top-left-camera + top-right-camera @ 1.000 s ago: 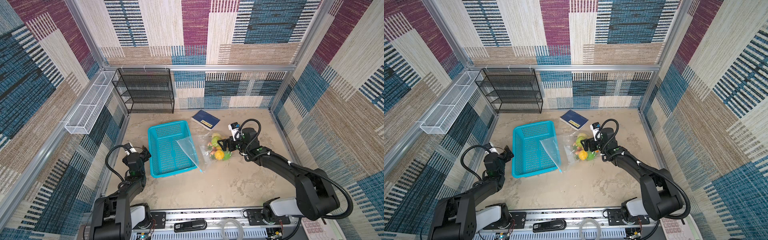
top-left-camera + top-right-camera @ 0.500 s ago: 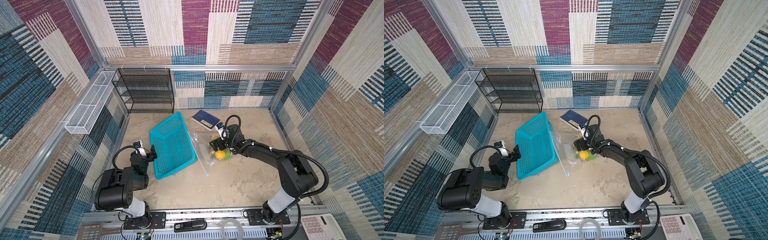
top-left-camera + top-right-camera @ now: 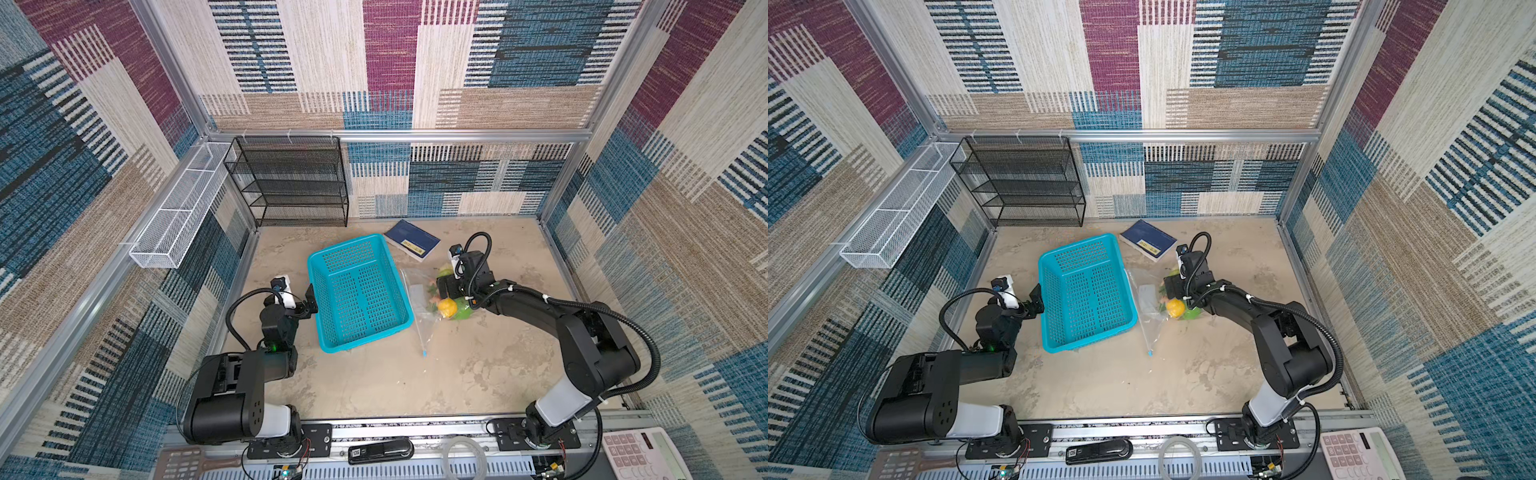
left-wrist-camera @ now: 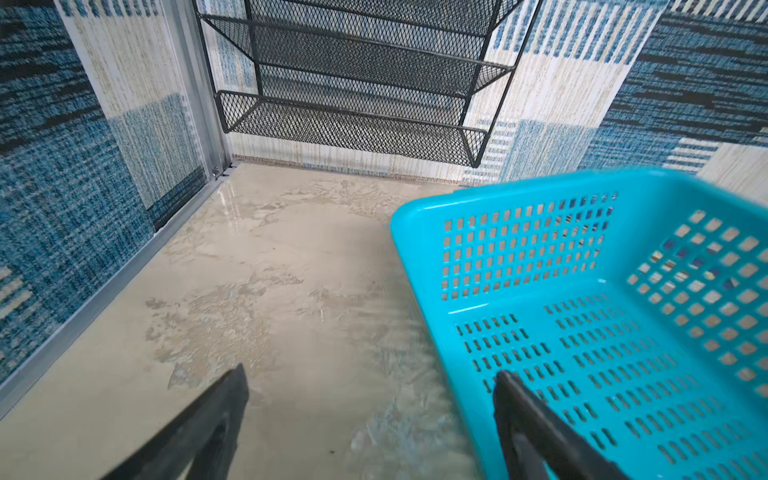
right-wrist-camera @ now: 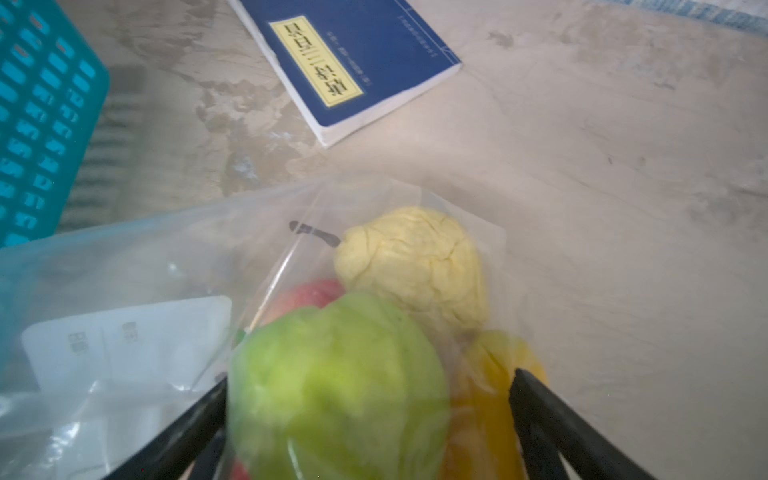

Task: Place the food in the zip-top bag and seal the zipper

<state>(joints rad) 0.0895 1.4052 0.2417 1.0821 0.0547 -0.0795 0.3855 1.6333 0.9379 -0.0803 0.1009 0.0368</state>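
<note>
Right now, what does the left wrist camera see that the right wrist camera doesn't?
Only the left wrist view shows the black mesh rack and the left tool, open by the teal basket. Only the right wrist view shows the blue book, the clear bag holding the green ball, pale pear and red apple, and the right tool, open around the green ball. Both show that basket and the tan table.

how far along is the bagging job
Done: the food looks bagged inside the zip-top bag; the basket is empty. In hand: nothing; right gripper, jaws open, over the food; left gripper, jaws open, at the basket. Left: sealing the zipper, not clearly shut.
</note>
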